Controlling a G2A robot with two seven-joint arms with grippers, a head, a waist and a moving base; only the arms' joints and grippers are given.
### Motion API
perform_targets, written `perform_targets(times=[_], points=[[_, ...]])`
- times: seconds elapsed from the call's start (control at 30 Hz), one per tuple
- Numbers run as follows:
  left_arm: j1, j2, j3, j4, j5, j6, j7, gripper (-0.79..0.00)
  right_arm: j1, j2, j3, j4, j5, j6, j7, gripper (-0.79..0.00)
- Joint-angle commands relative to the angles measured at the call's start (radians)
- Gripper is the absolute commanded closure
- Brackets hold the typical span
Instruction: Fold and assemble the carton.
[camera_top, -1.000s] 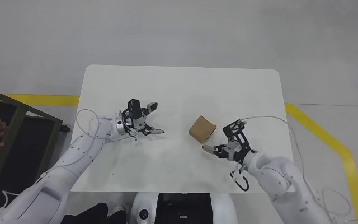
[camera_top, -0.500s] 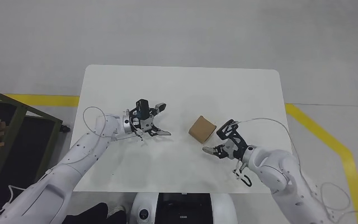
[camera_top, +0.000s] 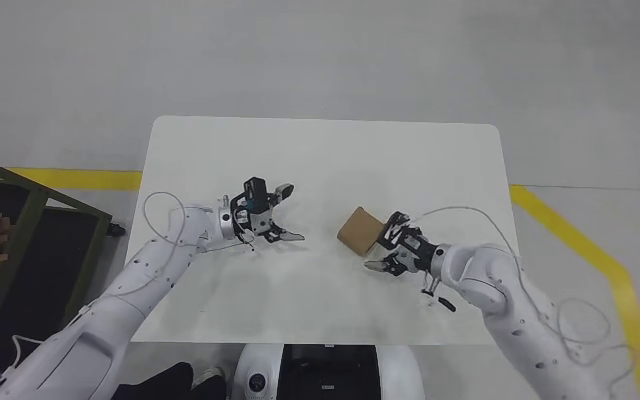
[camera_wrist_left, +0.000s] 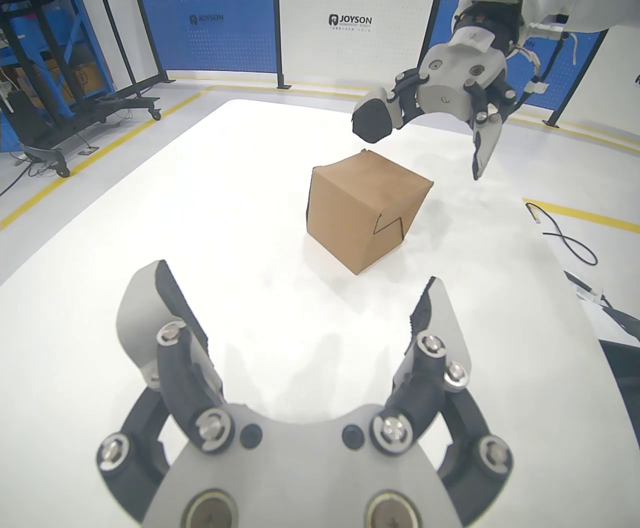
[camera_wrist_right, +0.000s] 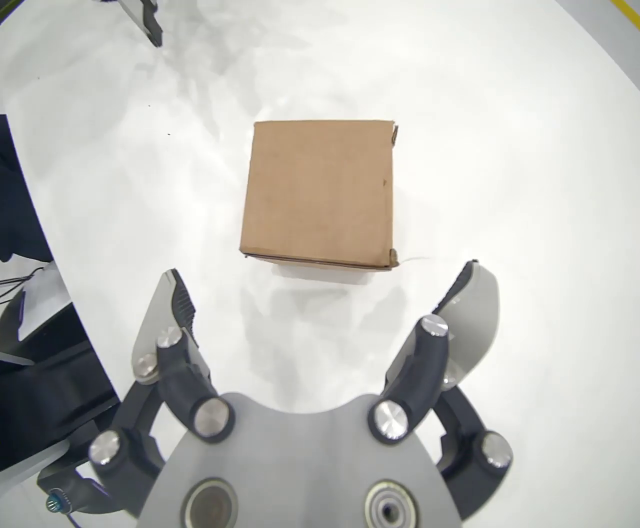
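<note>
Left gripper (camera_top: 290, 212), fingers spread and empty, hovers over the white bench (camera_top: 320, 150). Brown closed carton (camera_top: 360, 229) stands near the bench's middle. Right gripper (camera_top: 381, 244), likewise spread wide and empty, hangs just beside the carton.

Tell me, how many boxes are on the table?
1: the carton sits on the table, between the left gripper and the right gripper, held by neither.
</note>
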Motion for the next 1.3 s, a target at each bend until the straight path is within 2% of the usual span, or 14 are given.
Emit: perform_targets(times=[0.0,0.33,0.8,1.03,1.27], points=[[0.009,0.006,-0.016,-0.006,0.007,0.008,0.017,-0.785,0.017,-0.004,-0.019,0.032,-0.015,-0.015,-0.034,-0.785],[0.014,0.009,-0.025,-0.008,0.009,0.012,0.028,-0.785,0.058,-0.016,-0.072,0.103,-0.089,-0.029,-0.147,-0.785],[0.014,0.009,-0.025,-0.008,0.009,0.012,0.028,-0.785,0.069,-0.023,-0.088,0.139,-0.095,-0.017,-0.185,-0.779],[0.014,0.009,-0.025,-0.008,0.009,0.012,0.028,-0.785,0.071,-0.026,-0.092,0.147,-0.094,-0.019,-0.194,-0.391],[0.014,0.009,-0.025,-0.008,0.009,0.012,0.028,-0.785,0.068,-0.026,-0.091,0.145,-0.098,-0.028,-0.206,-0.354]])
